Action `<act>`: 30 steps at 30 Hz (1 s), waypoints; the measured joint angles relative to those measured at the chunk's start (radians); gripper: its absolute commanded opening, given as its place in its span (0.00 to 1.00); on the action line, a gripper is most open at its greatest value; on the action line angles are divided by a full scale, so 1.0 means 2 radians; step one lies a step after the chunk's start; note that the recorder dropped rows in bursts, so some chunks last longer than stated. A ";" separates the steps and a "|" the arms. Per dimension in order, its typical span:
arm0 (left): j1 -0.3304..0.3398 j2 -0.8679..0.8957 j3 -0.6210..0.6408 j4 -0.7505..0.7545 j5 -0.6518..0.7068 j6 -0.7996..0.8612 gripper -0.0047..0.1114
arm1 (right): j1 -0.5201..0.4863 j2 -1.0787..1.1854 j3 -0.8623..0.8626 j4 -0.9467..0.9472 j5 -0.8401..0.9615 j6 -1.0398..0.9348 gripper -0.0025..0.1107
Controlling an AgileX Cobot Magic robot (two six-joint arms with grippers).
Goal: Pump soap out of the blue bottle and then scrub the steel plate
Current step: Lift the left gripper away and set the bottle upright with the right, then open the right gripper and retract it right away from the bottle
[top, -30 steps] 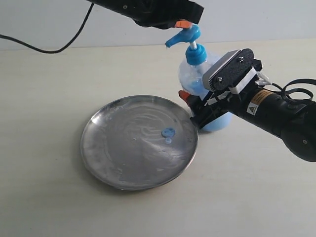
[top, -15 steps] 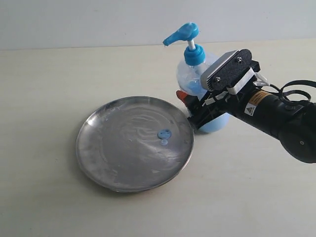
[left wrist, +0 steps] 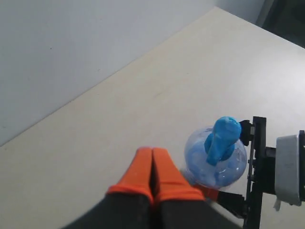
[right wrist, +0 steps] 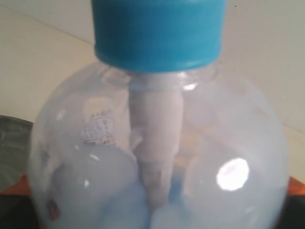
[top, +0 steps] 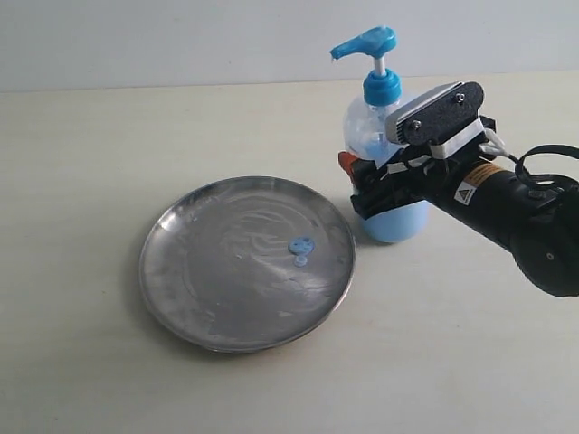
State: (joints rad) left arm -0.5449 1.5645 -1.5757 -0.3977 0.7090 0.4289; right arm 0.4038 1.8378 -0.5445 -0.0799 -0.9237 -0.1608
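The steel plate (top: pixel 217 280) lies flat on the table, left of centre, with a small light blue soap blob (top: pixel 301 244) on its right half and pale smears around it. The blue bottle (top: pixel 396 221) stands upright just right of the plate, pump head (top: pixel 366 42) raised. My right gripper (top: pixel 375 192) is shut on the bottle's round body (right wrist: pixel 157 143), an orange fingertip (top: pixel 346 163) showing on the plate side. My left gripper (left wrist: pixel 152 156) is out of the exterior view. It hovers above the bottle (left wrist: pixel 217 162), orange fingers (left wrist: pixel 140 171) pressed together, holding nothing.
The black right arm (top: pixel 507 208) slants in from the right edge over the table. A pale wall (top: pixel 181 36) bounds the table at the back. In the left wrist view the table edge and a dark area (left wrist: pixel 286 19) lie beyond the bottle.
The left arm has lifted off the pump head and left the exterior view. The right gripper has tipped the bottle's top back to the right, its base staying near the plate's rim. The plate slid slightly left.
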 measured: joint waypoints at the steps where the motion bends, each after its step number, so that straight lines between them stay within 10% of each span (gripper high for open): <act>1: 0.004 -0.006 0.005 0.002 0.000 -0.002 0.04 | -0.001 0.000 0.000 0.000 0.000 0.008 0.02; 30: 0.058 -0.283 0.288 0.016 -0.065 -0.018 0.04 | -0.037 0.032 0.001 0.002 -0.056 0.099 0.07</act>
State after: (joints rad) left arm -0.4292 0.9979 -1.0006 -0.3649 0.5798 0.3922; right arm 0.3297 1.9014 -0.5423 -0.0755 -1.0364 0.0379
